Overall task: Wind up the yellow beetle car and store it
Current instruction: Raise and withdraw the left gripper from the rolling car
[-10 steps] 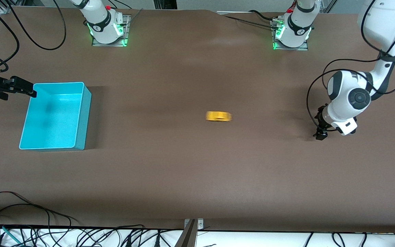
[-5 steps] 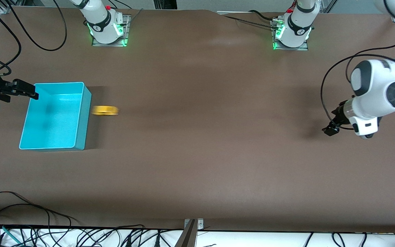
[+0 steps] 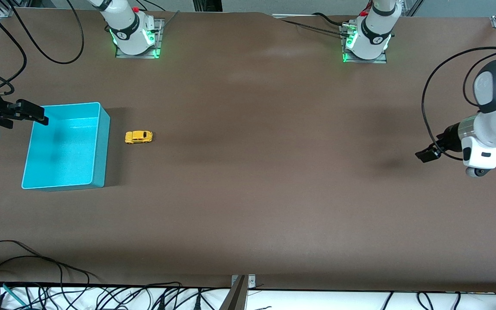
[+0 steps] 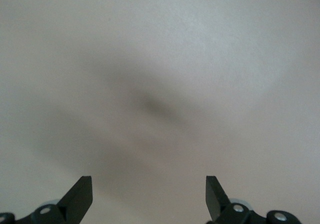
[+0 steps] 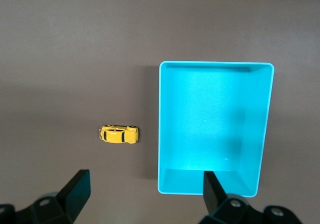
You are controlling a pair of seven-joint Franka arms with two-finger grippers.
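The yellow beetle car (image 3: 138,137) stands on its wheels on the brown table, a short gap from the turquoise bin (image 3: 103,150), on the side toward the left arm's end. The bin is empty. My right gripper (image 3: 41,115) is open and empty, up over the bin's rim at the right arm's end of the table. The right wrist view shows the car (image 5: 119,134) beside the bin (image 5: 215,119), with my right gripper (image 5: 145,189) well above both. My left gripper (image 3: 425,155) is open and empty above bare table at the left arm's end, as the left wrist view (image 4: 148,194) also shows.
Both arm bases (image 3: 134,36) (image 3: 366,38) stand along the table edge farthest from the front camera. Loose cables (image 3: 37,275) lie at the edge nearest that camera.
The car rolled fast across the table from the middle to the bin, nudged it slightly, and now stands still beside it. My left arm drew back toward its own end of the table.
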